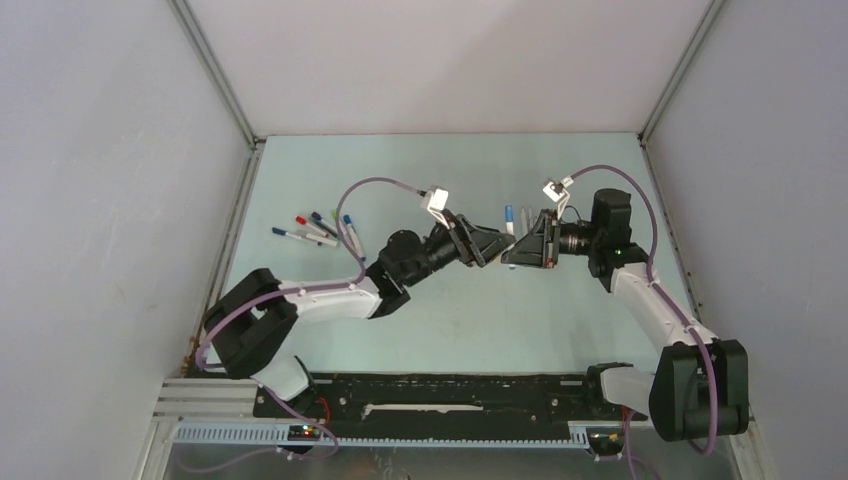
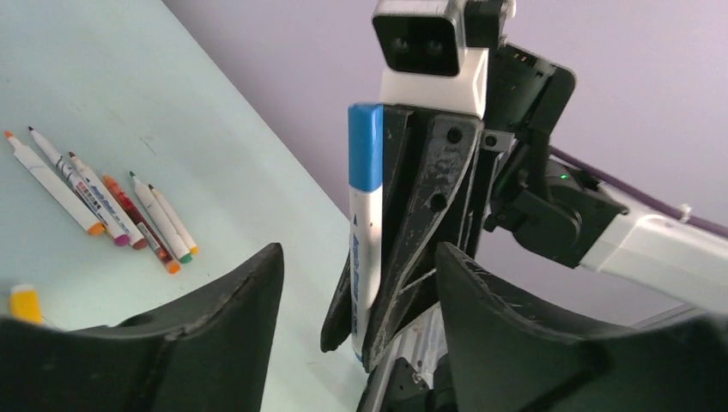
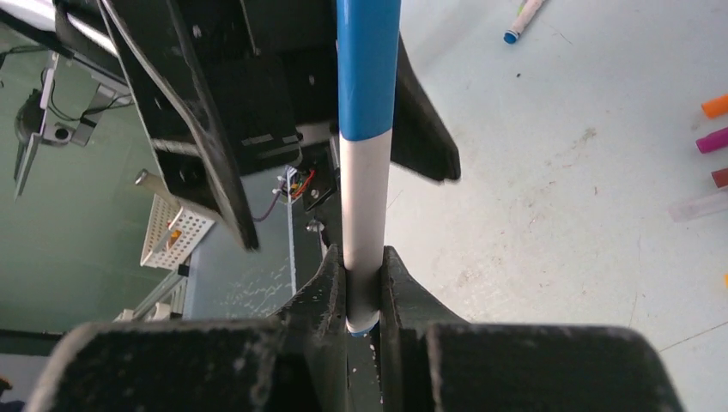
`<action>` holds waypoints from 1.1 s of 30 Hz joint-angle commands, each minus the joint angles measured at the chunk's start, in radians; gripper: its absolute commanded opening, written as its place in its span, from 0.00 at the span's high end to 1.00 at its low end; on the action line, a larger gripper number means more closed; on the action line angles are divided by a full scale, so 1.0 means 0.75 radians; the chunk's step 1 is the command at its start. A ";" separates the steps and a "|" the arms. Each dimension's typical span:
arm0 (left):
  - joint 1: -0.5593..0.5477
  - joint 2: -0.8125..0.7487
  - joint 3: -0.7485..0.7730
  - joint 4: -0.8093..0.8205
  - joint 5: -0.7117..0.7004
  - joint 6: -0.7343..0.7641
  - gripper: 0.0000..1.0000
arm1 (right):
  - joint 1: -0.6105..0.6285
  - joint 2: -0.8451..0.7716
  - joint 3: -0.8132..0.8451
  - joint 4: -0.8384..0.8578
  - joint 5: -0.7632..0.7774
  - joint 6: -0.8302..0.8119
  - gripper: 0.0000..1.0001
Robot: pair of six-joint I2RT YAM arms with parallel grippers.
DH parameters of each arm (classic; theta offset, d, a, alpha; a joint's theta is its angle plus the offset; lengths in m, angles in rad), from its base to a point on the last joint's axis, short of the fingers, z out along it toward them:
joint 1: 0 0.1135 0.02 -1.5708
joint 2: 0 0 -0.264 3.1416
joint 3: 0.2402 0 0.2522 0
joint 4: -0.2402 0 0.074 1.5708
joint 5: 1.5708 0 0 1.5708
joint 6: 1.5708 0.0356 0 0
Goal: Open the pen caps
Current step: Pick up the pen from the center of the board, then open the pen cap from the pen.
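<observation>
Looking first at mid-table, we saw the right gripper clamped on the white barrel of a pen, its blue cap on. The left gripper stood with fingers apart either side of that pen (no contact that we could make out). Farther off, uncapped pens lay in a row on the table, one yellow cap loose near them.

Left tool faces right tool, tips close.

A pale green table sits within white walls, a slotted white cable tray along its near edge.
</observation>
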State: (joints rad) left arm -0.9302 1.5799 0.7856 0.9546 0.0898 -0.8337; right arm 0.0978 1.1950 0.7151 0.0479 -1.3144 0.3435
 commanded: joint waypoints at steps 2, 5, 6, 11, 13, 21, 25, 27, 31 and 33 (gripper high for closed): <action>0.083 -0.161 0.046 -0.096 0.068 0.037 0.25 | 0.000 -0.003 0.006 0.014 -0.152 -0.129 1.00; 0.110 -0.190 0.076 -0.195 0.099 0.044 0.24 | 0.002 -0.002 0.006 0.001 -0.206 -0.169 1.00; 0.110 -0.196 0.092 -0.232 0.104 0.054 0.24 | 0.001 0.001 0.006 -0.003 -0.239 -0.189 1.00; 0.111 -0.169 0.160 -0.303 0.139 0.043 0.24 | 0.008 0.018 0.006 -0.011 -0.276 -0.211 1.00; 0.110 -0.149 0.180 -0.294 0.154 0.028 0.25 | 0.011 0.024 0.006 -0.012 -0.273 -0.213 1.00; 0.109 -0.075 0.241 -0.225 0.210 -0.032 0.35 | 0.019 0.041 0.006 -0.019 -0.260 -0.215 1.00; 0.103 -0.054 0.263 -0.222 0.226 -0.042 0.40 | 0.023 0.045 0.006 -0.023 -0.254 -0.215 1.00; 0.102 -0.049 0.271 -0.223 0.227 -0.042 0.43 | 0.025 0.048 0.006 -0.025 -0.249 -0.215 1.00; 0.099 -0.035 0.300 -0.222 0.257 -0.041 0.59 | 0.029 0.058 0.006 -0.022 -0.242 -0.208 1.00; 0.100 -0.019 0.311 -0.205 0.287 -0.048 0.72 | 0.030 0.061 0.006 -0.019 -0.241 -0.204 1.00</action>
State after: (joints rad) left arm -0.8505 1.5478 0.9428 0.7467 0.2516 -0.8654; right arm 0.1139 1.2327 0.7151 0.0223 -1.4891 0.2008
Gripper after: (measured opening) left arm 0.382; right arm 0.129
